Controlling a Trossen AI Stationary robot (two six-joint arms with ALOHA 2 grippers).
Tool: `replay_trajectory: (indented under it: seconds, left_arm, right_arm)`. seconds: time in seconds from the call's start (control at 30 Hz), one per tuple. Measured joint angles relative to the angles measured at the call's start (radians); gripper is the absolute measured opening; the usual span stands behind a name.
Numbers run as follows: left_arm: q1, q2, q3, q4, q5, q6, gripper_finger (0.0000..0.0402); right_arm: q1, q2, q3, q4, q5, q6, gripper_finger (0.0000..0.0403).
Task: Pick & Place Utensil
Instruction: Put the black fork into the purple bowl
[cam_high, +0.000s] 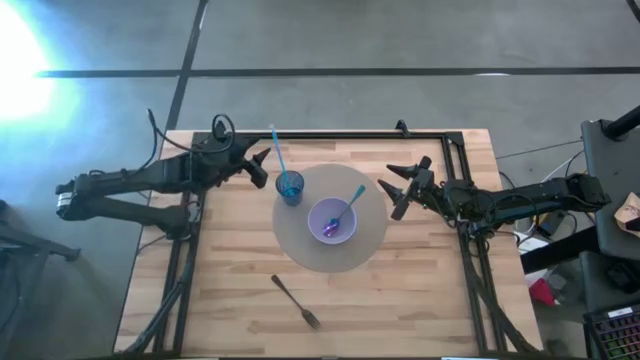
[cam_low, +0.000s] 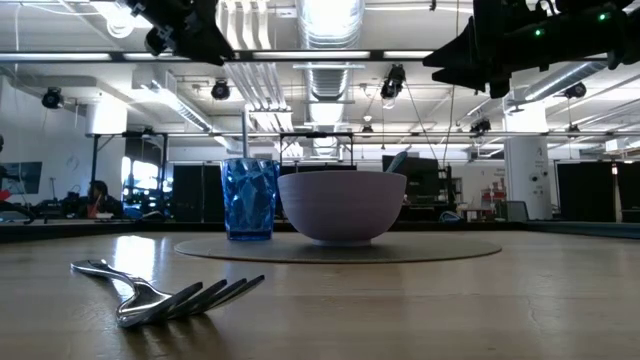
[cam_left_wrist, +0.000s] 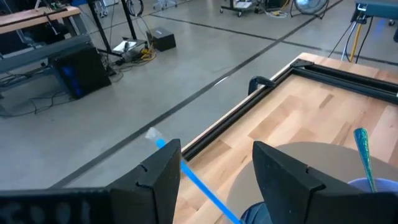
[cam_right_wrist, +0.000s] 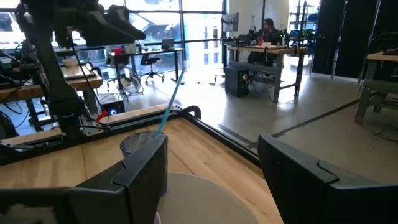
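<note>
Left gripper (cam_high: 262, 166) hovers with jaws spread and empty, just left of the blue faceted cup (cam_high: 290, 187), which holds a light-blue utensil (cam_high: 278, 150) leaning up out of it. Cup and lilac bowl (cam_high: 331, 220) stand on the round grey mat (cam_high: 372, 240); a blue spoon (cam_high: 349, 207) rests in the bowl. Nearer the table's front edge, a metal fork (cam_high: 295, 301) lies on the wooden table (cam_high: 430, 300). Right gripper (cam_high: 400, 190) hangs beside the mat's right edge, jaws spread, holding nothing.
</note>
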Motion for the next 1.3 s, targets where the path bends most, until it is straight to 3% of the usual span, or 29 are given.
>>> replay_trajectory:
  seconds: [0.33, 0.6, 0.73, 1.0, 1.2, 1.3]
  left_arm:
    - [-0.001, 0.000, 0.078, -0.044, 0.033, 0.048, 0.0193]
    - [-0.023, 0.000, 0.180, -0.162, 0.252, 0.053, 0.0193]
    - [-0.061, 0.000, 0.197, -0.182, 0.307, 0.086, 0.0193]
    - [-0.175, 0.005, 0.193, -0.205, 0.312, 0.199, 0.0193]
    - [-0.258, 0.046, 0.193, -0.236, 0.343, 0.226, 0.0193]
    - [-0.291, 0.086, 0.193, -0.237, 0.387, 0.232, 0.0193]
  right_arm:
    - [0.000, 0.000, 0.000, 0.000, 0.000, -0.008, 0.0244]
    - [0.000, 0.000, 0.000, -0.002, -0.001, 0.026, 0.0244]
    - [0.000, 0.000, 0.000, -0.002, -0.014, 0.053, 0.0244]
    - [0.000, 0.001, 0.000, -0.008, -0.054, 0.087, 0.0244]
    - [0.001, 0.003, 0.000, -0.064, -0.063, 0.178, 0.0244]
    - [0.001, 0.003, 0.000, -0.084, -0.116, 0.240, 0.0244]
